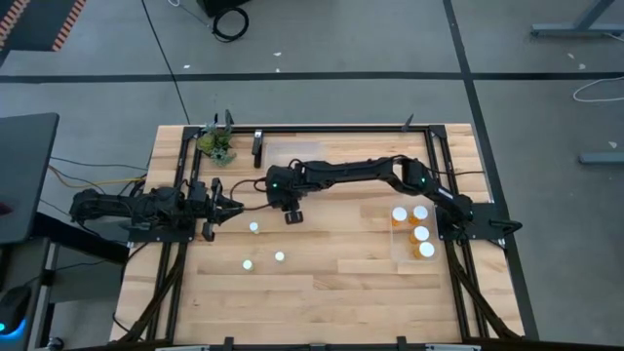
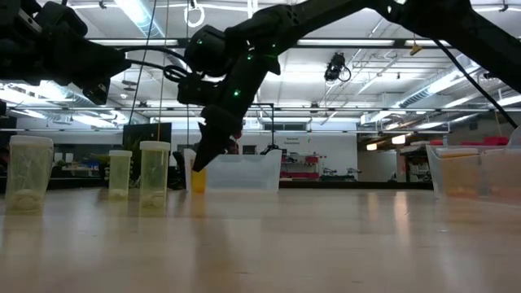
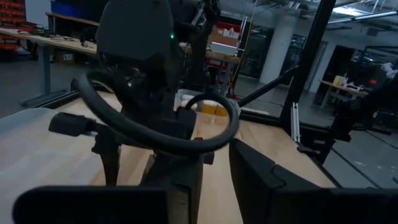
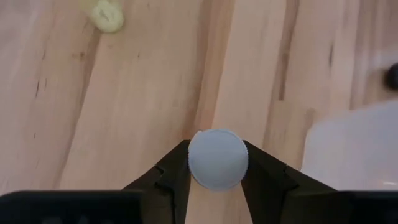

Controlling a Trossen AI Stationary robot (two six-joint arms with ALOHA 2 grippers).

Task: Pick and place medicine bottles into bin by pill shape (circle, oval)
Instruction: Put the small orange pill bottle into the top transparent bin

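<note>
Room: workshop hall beyond the bench, ceiling strip lights, shelving with red items far off; no legible writing or brand anywhere.
Bench (image 1: 322, 292): pale wooden planks inside a black frame, seen from above.
Right tool (image 4: 217, 180): reaching to mid-bench, pinching a white-capped medicine bottle (image 4: 218, 159) between both fingers (image 4: 171, 174), cap facing the wrist camera; held just above the wood.
Same tool from above (image 1: 292, 215): left of centre, at the end of the long right arm.
Left tool (image 1: 230, 204): parked at the left edge, pointing toward the centre; fingers slightly apart.
Loose bottles: three white caps on the near-left boards (image 1: 253, 227), (image 1: 279, 256), (image 1: 247, 264), well apart from each other; upright in the low view (image 2: 155, 173).
Clear bin, right (image 1: 400, 255): holding four bottles (image 1: 421, 233), caps up, amber sides showing.
Clear bin, far (image 1: 292, 151): translucent, near the far rail.
Labels: none readable on any bottle.
</note>
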